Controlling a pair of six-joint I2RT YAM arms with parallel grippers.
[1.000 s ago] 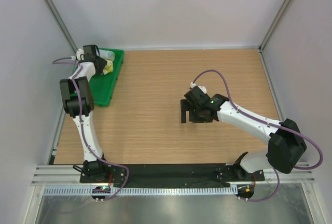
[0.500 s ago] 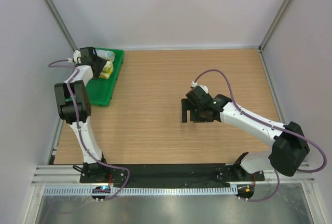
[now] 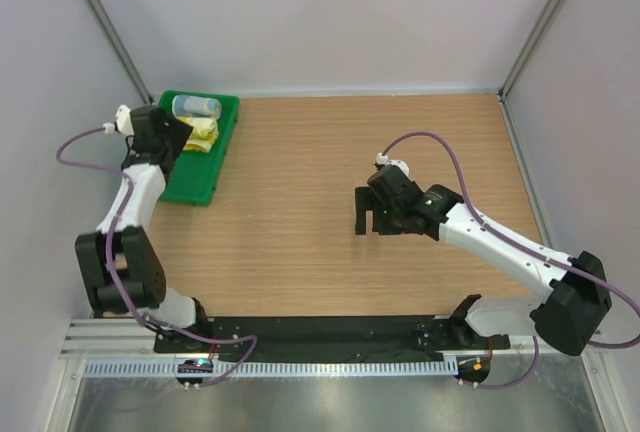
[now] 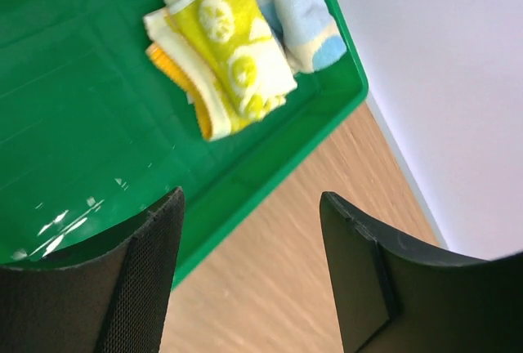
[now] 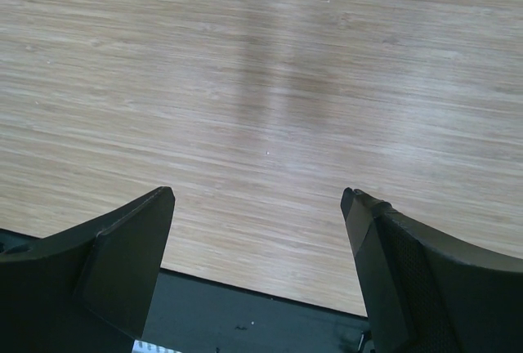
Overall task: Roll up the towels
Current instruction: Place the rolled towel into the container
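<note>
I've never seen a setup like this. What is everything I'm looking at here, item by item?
table: one, light wood, fills the middle of the top view
tray: one, green, far left corner of the table
yellow-green towel: one, pale spots and an orange edge, bundled up in the tray
light blue towel: one, pale patches, at the tray's far end, against the yellow-green one
walls: white, on three sides of the table
arms: two, white and black with purple cables, bases at the near edge
left tool: one, black, open and empty, hovers by the tray
right tool: one, black, open and empty, over bare table near the middle
</note>
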